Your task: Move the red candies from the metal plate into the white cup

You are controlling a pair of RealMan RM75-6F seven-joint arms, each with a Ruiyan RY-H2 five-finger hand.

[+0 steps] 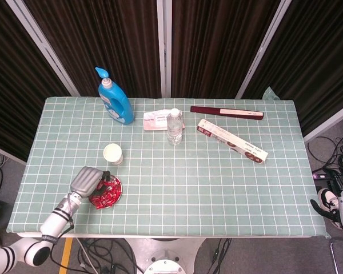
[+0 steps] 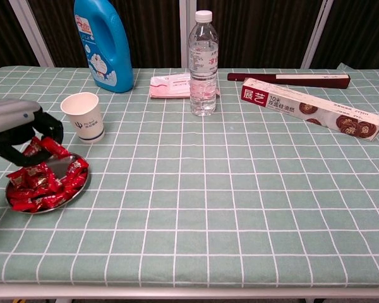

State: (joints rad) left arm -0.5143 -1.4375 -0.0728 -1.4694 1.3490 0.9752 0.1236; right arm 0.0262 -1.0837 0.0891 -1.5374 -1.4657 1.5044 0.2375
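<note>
Brightness: both views are evenly and brightly lit — the checked tablecloth (image 1: 217,171) reads clear from edge to edge.
Light source: overhead and diffuse, judging by the soft, short shadows.
Shadows: faint ones lie close under the water bottle (image 2: 203,63) and the white cup (image 2: 83,117).
Glare: small highlights on the blue detergent bottle (image 2: 103,44) and on the metal plate (image 2: 66,197).
Background: the curtains (image 1: 217,40) along the top stay very dark.
Focus: sharp throughout — only the left hand (image 2: 16,129) at the left edge of the chest view looks slightly soft.
Distortion: mild widening at the chest view's lower corners.

Open cloth between metal plate (image 2: 76,192) and white cup (image 2: 83,117), nothing between.
</note>
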